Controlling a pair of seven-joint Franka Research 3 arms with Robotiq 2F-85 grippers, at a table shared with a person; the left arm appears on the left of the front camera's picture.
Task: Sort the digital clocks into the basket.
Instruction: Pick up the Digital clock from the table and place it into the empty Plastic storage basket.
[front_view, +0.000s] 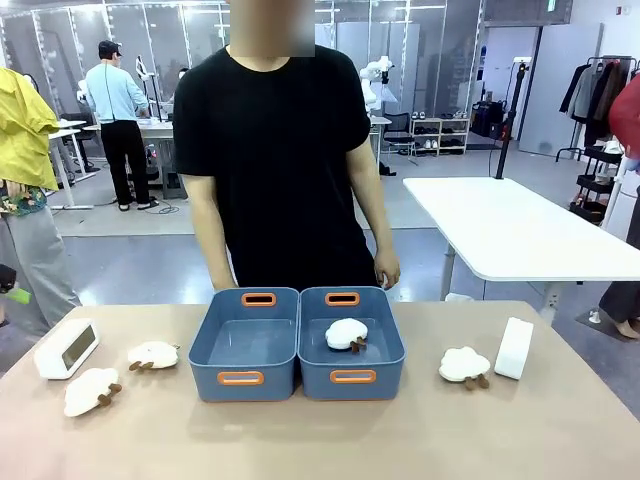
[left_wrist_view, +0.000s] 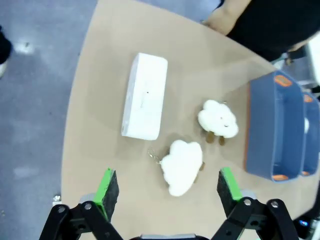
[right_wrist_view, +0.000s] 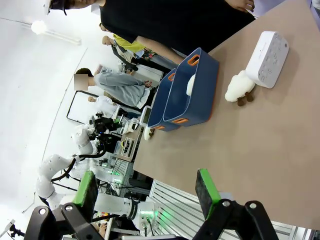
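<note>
Two white digital clocks lie on the tan table: one at the far left (front_view: 67, 349) with its greenish screen up, one standing on edge at the right (front_view: 514, 348). Two blue baskets stand side by side in the middle; the left one (front_view: 212, 345) is bare inside, the right one (front_view: 390, 345) holds a white sheep toy (front_view: 347, 334). My left gripper (left_wrist_view: 167, 192) hangs open high to the left of the left clock (left_wrist_view: 145, 97) and touches nothing. Open as well, my right gripper (right_wrist_view: 147, 192) stays well back from the right clock (right_wrist_view: 267, 59).
Two sheep toys (front_view: 153, 354) (front_view: 90, 391) lie beside the left clock, and another (front_view: 465, 365) rests against the right clock. A person in a black shirt (front_view: 280, 150) stands at the far edge behind the baskets, hands down. Bare tabletop runs along the near edge.
</note>
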